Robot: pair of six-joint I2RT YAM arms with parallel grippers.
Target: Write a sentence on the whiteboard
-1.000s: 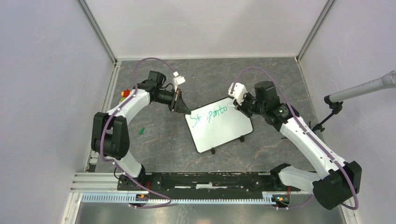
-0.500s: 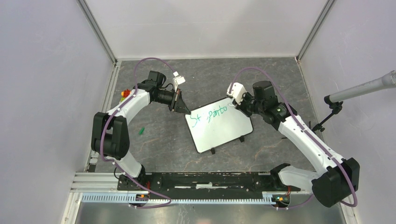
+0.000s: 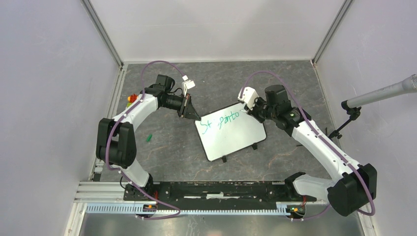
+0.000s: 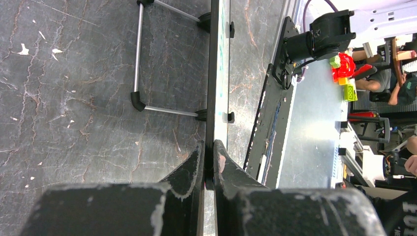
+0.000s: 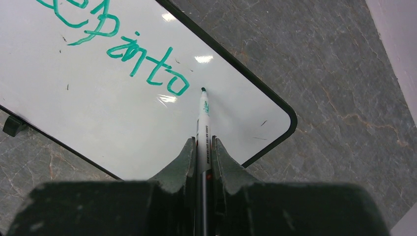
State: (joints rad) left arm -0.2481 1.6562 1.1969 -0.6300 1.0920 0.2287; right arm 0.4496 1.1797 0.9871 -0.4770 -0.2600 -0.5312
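We see the small white whiteboard with a thin black frame and rounded corners (image 3: 231,135) resting on the dark grey stone-patterned surface (image 3: 172,157) between the two arms, one corner towards each arm. In the left wrist view it shows edge-on as a dark strip, with its thin wire stand (image 4: 140,54) on the back side.

The left fingers (image 4: 193,167) are clenched on the board's frame at its far-left corner, one finger on each face. The right fingers (image 5: 182,162) are clamped around a white-barrelled green marker (image 5: 203,123), which points down at the board. Its tip sits just to the right of the last letter, near the board's far-right corner; we cannot tell whether it actually touches the white face.

The green handwritten sentence (image 5: 133,54) runs in one line along the board's far edge and reads roughly "St painto".

Against the view from a second ago, we find very little change. The right arm has drifted slightly leftward: its wrist and elbow sit a touch further left and the forearm leans over a little more. The marker stays beside the same final "o", and no new stroke has appeared in the writing. The left arm, its grip and the board have not shifted.

A small green piece (image 3: 148,138) lies on the surface left of the board, well apart from it.
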